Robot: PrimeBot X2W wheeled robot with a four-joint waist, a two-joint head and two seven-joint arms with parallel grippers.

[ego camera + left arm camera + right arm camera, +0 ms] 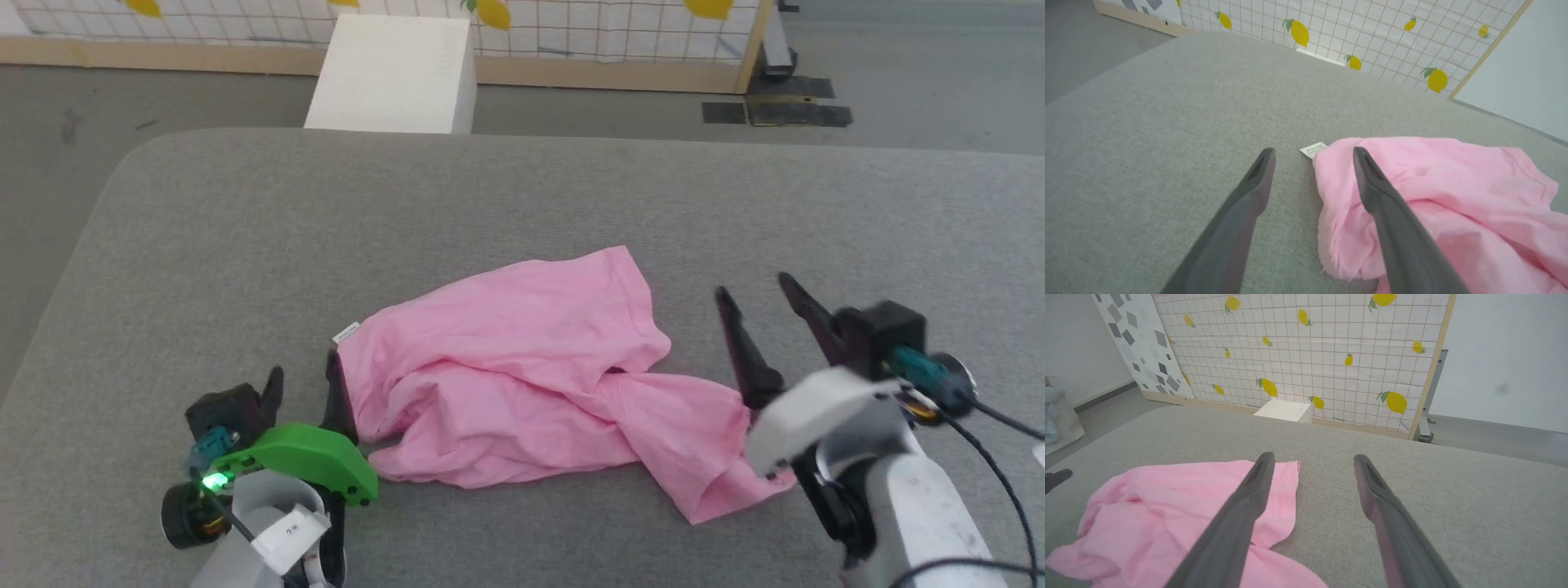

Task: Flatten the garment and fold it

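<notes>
Head view: we see the garment [522,367] crumpled mid-counter [245,245] between our hands. Our left hand [304,388] gapes wide, holding nothing, one finger against the garment's edge by the label [345,331]. Our right hand [755,287] is spread wide and empty, just beside the other end.

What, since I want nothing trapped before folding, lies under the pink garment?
The garment lies crumpled on the grey surface, which shows around it. A white label sticks out at one corner. Anything beneath its overlapping folds is covered; I cannot tell.
</notes>
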